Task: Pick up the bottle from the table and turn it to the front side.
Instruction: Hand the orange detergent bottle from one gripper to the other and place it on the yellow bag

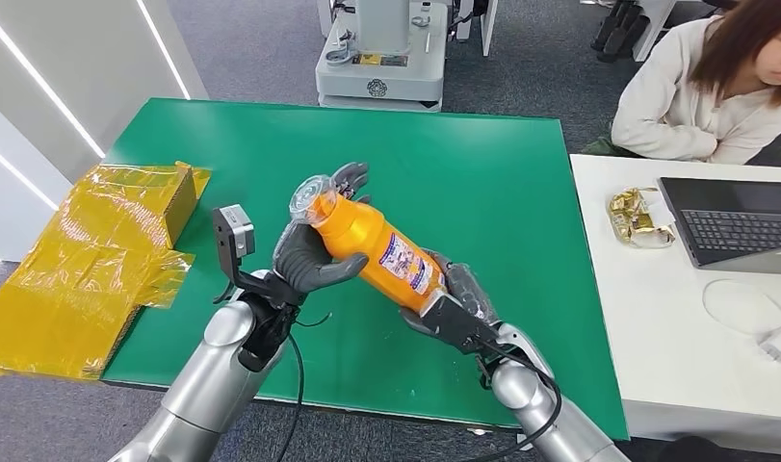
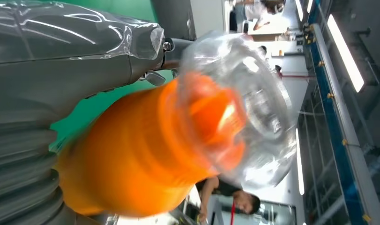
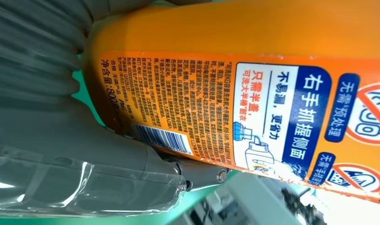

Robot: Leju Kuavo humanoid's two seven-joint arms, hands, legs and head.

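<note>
The left hand is open at the upper body of the bottle, just under its clear cap. The right hand grips the bottom end of the same bottle. So the bottle is carried by the right hand alone, lifted above the green desk and lying tilted, cap away from the robot. I think the left hand is placed there so that one hand can support while the other rotates the bottle about its long axis. In the right wrist view the label with small print and a barcode faces the camera; this looks like the back side, so the turn seems not finished.

Count: one bottle, one cap, two robot hands. Left of the bottle, at the desk edge, lies one box wrapped in yellow film. Right of the bottle stands one white desk with one laptop, and one person sits behind it.
</note>
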